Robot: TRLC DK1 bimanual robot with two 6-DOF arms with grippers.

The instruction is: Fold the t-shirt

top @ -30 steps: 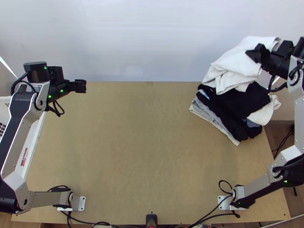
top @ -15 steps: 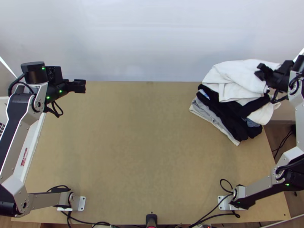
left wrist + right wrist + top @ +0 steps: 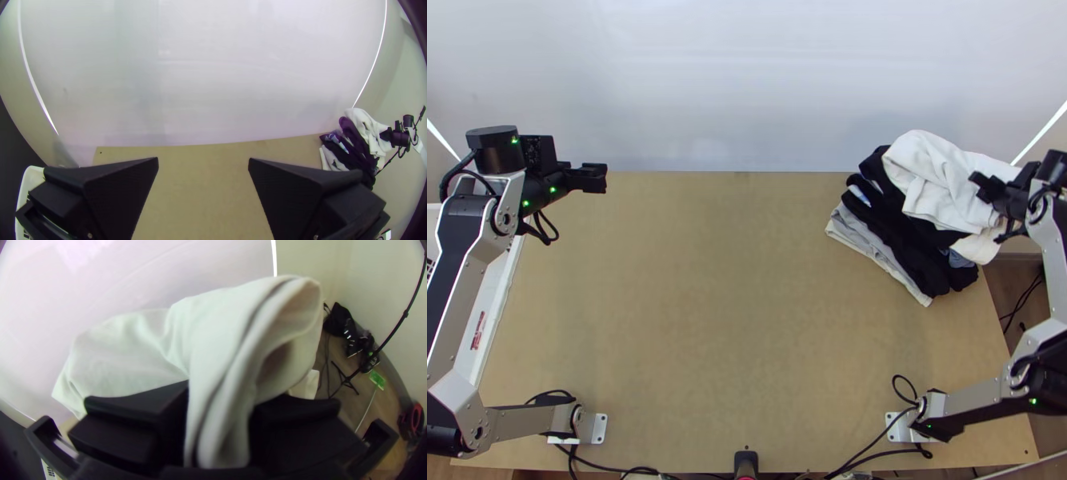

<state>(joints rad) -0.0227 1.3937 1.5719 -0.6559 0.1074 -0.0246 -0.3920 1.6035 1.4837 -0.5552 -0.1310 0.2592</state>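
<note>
In the top view my left gripper [image 3: 593, 178] stands over the table's far left part, away from the cloths. The left wrist view shows the same gripper [image 3: 203, 164] open, with nothing between its fingers. My right gripper [image 3: 985, 188] is at the right side of the white t-shirt [image 3: 939, 180], which lies bunched over the clothes pile. Seen from the right wrist, thick folds of the white t-shirt [image 3: 222, 351] are pinched in the right gripper [image 3: 218, 418], which is shut on them.
A pile of dark and light clothes [image 3: 899, 240] lies under the white cloth at the table's far right. A white basket [image 3: 497, 296] stands along the left edge of the table [image 3: 739, 304].
My right gripper has moved toward the near side with the white cloth, which now lies lower and more bunched over the pile. The left arm has shifted only slightly.
</note>
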